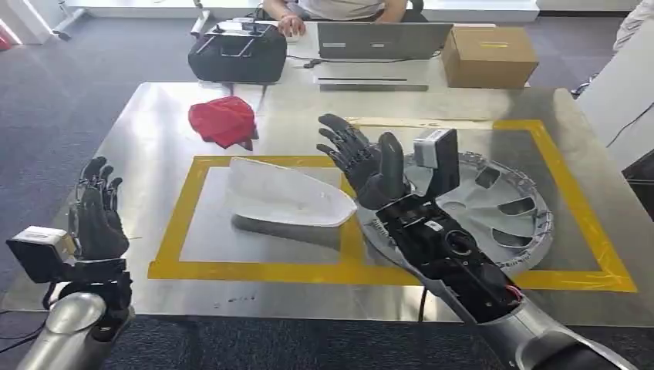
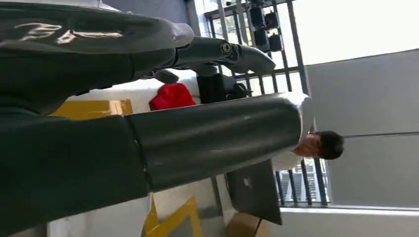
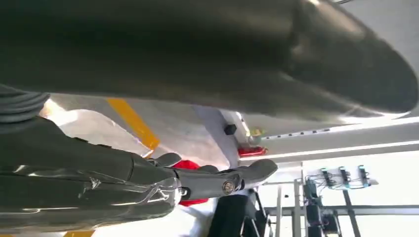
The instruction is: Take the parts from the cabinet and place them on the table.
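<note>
Parts lay on the table [image 1: 154, 116]: white panel [image 1: 281, 194] at centre inside the yellow tape [image 1: 254, 270], silver wheel cover [image 1: 501, 212] at right. Left hand [image 1: 96, 216], lower left, was open and empty; right hand [image 1: 362, 158], centre, fingers spread, held nothing.

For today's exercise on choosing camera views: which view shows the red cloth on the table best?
The head view: the red cloth lies whole and unobstructed on the steel table, outside the yellow tape. The left wrist view shows part of it behind the hand's fingers; the right wrist view shows slivers past the fingers.
</note>
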`<act>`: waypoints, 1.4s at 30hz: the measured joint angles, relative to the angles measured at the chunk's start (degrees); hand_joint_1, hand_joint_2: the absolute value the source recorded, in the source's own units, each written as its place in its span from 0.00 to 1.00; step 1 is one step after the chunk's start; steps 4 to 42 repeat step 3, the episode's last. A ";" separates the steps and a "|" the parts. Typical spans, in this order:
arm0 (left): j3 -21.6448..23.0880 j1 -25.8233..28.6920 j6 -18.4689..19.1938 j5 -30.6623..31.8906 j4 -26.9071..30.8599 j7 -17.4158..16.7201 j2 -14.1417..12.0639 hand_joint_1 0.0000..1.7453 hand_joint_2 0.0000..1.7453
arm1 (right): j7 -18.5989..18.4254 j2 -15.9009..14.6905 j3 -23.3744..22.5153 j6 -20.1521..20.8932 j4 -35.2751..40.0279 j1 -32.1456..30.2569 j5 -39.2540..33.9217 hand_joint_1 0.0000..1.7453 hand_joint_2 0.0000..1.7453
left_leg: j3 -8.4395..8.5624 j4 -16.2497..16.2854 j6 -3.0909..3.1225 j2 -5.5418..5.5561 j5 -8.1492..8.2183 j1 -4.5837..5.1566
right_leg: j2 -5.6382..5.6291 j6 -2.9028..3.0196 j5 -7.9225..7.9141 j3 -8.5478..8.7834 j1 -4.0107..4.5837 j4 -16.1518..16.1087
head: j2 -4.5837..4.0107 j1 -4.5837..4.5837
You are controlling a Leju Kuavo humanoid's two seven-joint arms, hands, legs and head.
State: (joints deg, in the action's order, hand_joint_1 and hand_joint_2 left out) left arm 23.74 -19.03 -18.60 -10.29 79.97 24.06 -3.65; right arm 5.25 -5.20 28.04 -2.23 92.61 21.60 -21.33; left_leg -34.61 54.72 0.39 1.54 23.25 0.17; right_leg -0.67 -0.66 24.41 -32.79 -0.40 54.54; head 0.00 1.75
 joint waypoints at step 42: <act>0.00 0.00 0.00 -0.02 0.00 0.00 0.00 0.00 0.00 | -0.02 -0.02 0.07 0.09 0.13 -0.22 -0.18 0.00 0.00 | 0.02 0.17 0.33 -0.01 0.20 0.09 | 0.00 -0.22 0.13 0.11 0.01 0.04 | 0.00 -0.13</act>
